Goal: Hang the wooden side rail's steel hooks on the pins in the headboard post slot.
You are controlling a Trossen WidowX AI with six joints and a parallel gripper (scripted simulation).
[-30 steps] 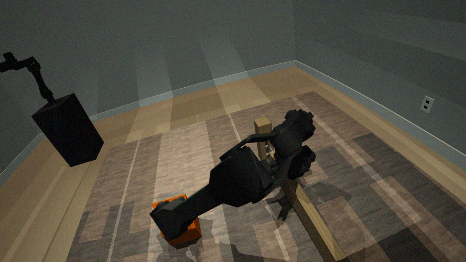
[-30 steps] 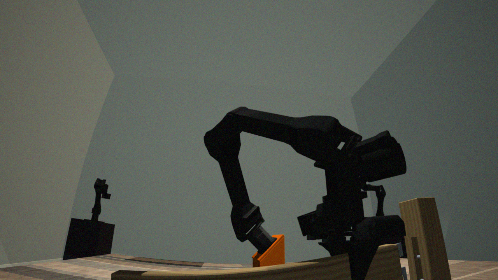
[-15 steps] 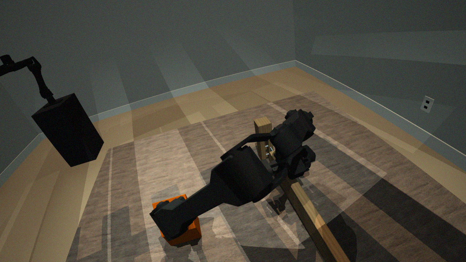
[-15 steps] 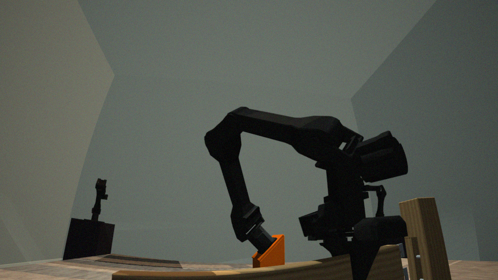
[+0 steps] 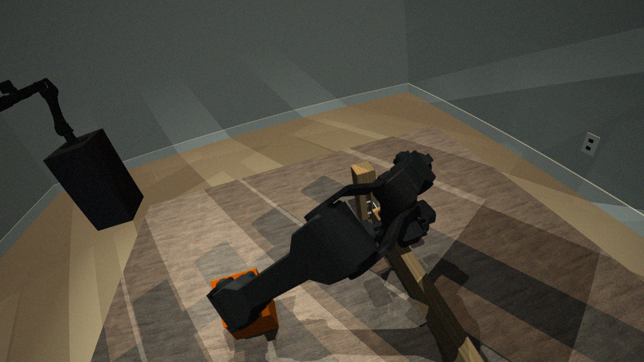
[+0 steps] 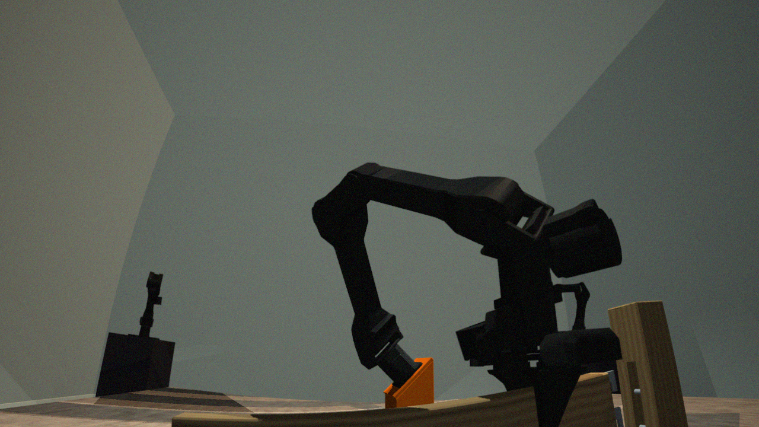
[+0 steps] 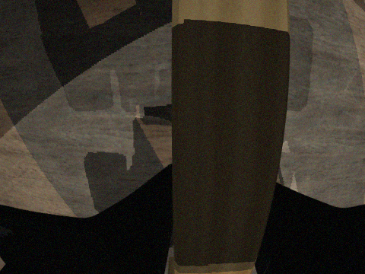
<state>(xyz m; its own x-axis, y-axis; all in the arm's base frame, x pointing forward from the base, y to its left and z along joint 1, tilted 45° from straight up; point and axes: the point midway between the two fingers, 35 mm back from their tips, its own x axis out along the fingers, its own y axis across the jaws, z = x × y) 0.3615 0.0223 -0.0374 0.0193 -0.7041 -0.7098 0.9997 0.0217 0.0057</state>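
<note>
The wooden side rail (image 5: 443, 314) (image 6: 477, 413) (image 7: 228, 114) slopes up toward the headboard post (image 5: 362, 174) (image 6: 655, 350). My gripper (image 6: 552, 398) (image 7: 203, 171) is shut on the rail near its hook end, one black finger on each side. In the exterior view the upper steel hook (image 6: 611, 380) and lower hook (image 6: 618, 416) stick out from the rail's end. They stand level with the slot area, with a small gap to the upper pin (image 6: 637, 391) as seen there. Whether the hooks touch the pins cannot be told. The rail's far end is cut off by the frame edges.
The orange base mount (image 5: 265, 317) (image 6: 416, 387) of my arm stands left of the rail. A black pedestal (image 5: 96, 180) (image 6: 137, 366) with another small arm stands farther back on the left. My arm arches above the rail and hides part of the post in the top view.
</note>
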